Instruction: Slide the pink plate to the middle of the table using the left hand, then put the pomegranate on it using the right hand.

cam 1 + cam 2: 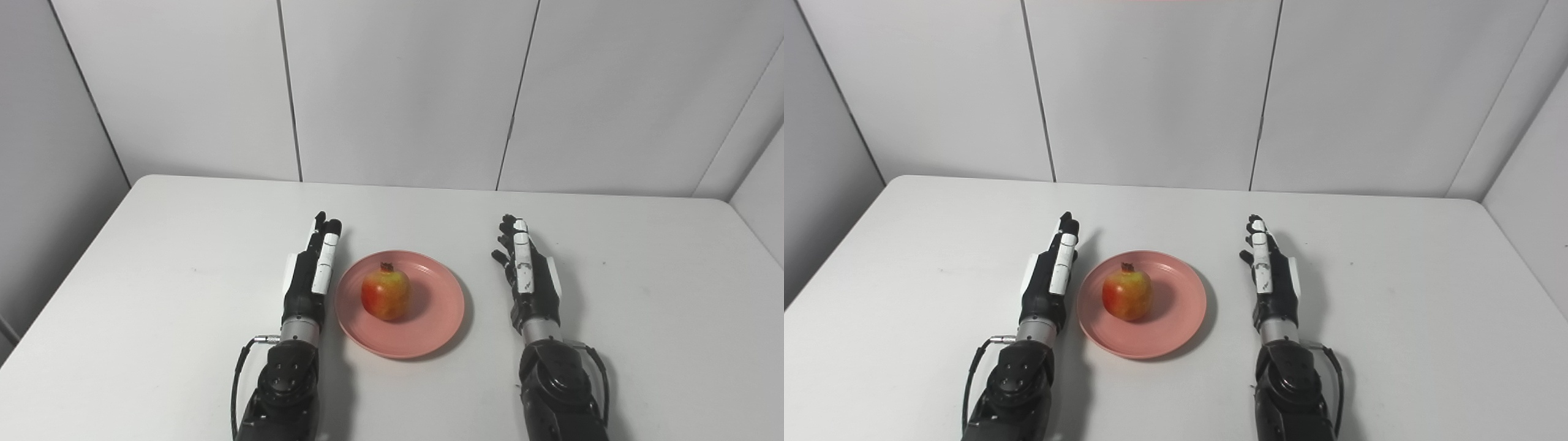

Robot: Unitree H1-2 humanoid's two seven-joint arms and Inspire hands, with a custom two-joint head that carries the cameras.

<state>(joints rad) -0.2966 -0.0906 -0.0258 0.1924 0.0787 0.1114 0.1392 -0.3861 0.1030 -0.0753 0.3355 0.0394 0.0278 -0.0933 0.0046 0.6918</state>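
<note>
A pink plate (429, 318) lies near the middle of the white table. A red and yellow pomegranate (386, 293) stands on it, slightly left of the plate's centre, crown up. My left hand (312, 269) rests just left of the plate, fingers stretched forward, open and holding nothing. It is close to the plate's rim. My right hand (528, 272) lies to the right of the plate with a clear gap between them, also open and empty.
The white table (153, 257) stretches wide on both sides and ends at grey wall panels behind. Its left edge runs diagonally at the picture's left; the right edge shows at the far right.
</note>
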